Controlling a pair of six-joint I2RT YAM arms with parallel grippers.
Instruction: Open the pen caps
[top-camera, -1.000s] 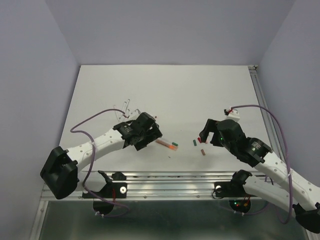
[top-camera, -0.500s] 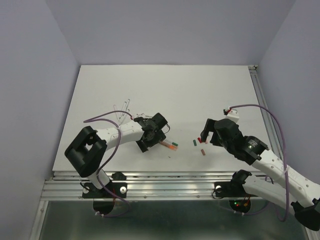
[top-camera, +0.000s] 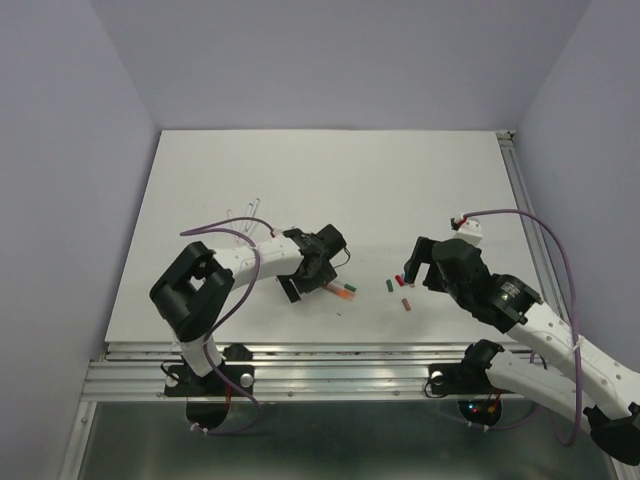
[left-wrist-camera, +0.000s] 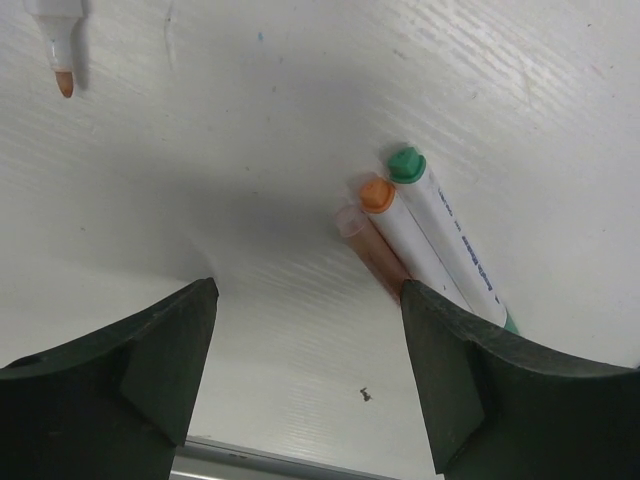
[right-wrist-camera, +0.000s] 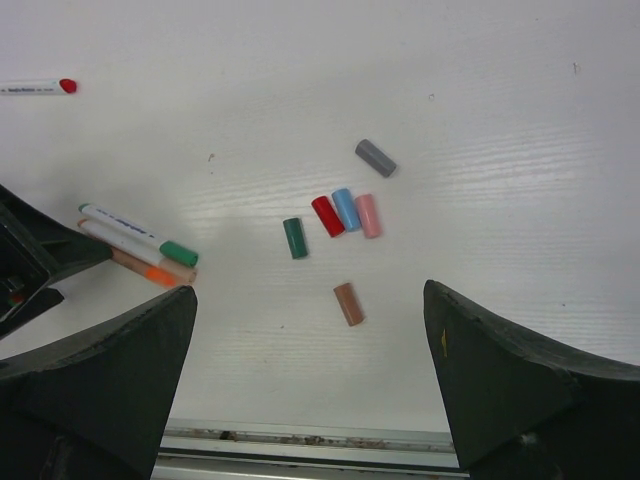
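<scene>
Your left gripper (left-wrist-camera: 308, 300) stood wide open and empty over three white plastic pens (left-wrist-camera: 430, 235). They lay side by side, touching, and their green, orange and brownish ends showed between its fingers in the wrist view. Your right gripper (right-wrist-camera: 308, 295) was also spread wide, holding nothing, above the small loose plastic pen caps (right-wrist-camera: 346, 209). The red, blue and pink ones were bunched together, with a green cap (right-wrist-camera: 293, 238) just beside them. A grey cap (right-wrist-camera: 376, 157) lay farther back and a brown cap (right-wrist-camera: 348, 303) nearer the front rail. All rested on the white table (right-wrist-camera: 480, 90), between your two arms.
</scene>
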